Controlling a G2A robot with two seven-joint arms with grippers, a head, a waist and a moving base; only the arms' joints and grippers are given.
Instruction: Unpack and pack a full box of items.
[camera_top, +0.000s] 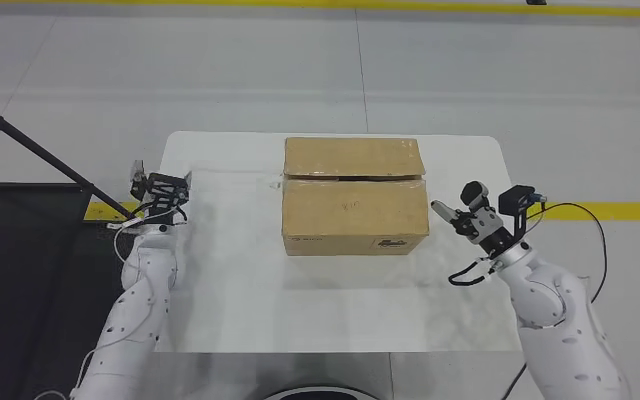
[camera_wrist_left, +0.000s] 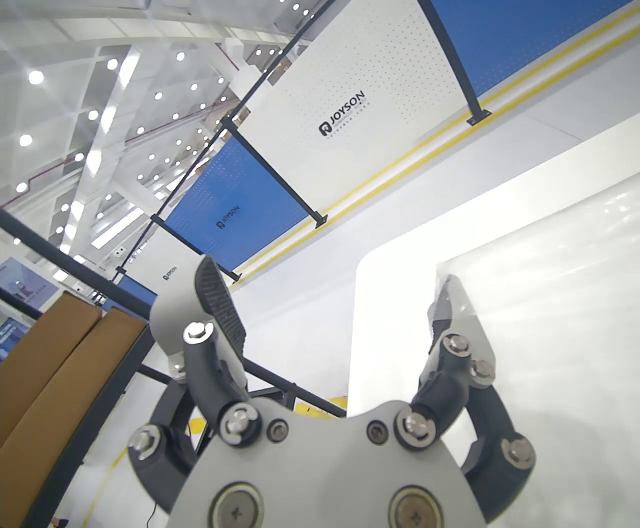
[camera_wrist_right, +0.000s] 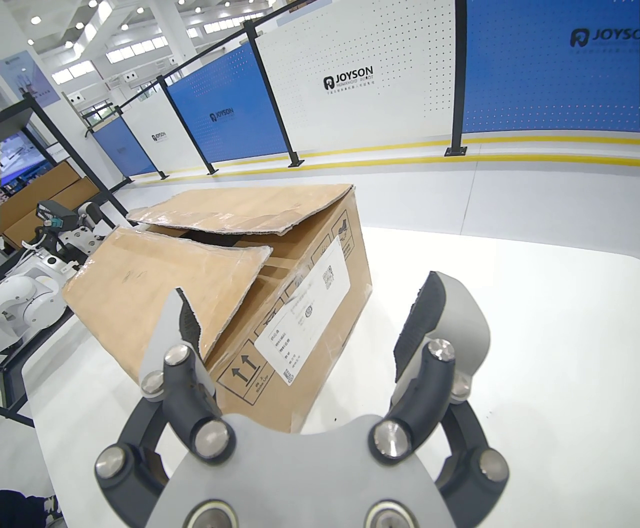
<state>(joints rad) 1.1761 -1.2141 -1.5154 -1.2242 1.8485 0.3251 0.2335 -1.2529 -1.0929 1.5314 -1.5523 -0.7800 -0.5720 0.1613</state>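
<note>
A brown cardboard box (camera_top: 355, 196) stands in the middle of the white table (camera_top: 240, 300). Its two top flaps lie nearly closed, with a narrow dark gap between them. In the right wrist view the box (camera_wrist_right: 280, 280) shows a white label on its side and the flaps lifted slightly. My right gripper (camera_top: 450, 215) sits just right of the box, open and holding nothing (camera_wrist_right: 305, 320). My left gripper (camera_top: 160, 186) is at the table's left edge, well clear of the box, open and holding nothing (camera_wrist_left: 330, 300).
A black metal rack (camera_top: 40, 160) stands left of the table. Flat cardboard (camera_wrist_left: 55, 360) lies on that rack. Fence panels (camera_wrist_right: 350, 85) line the floor beyond the table. Bare tabletop (camera_top: 300, 310) lies in front of the box.
</note>
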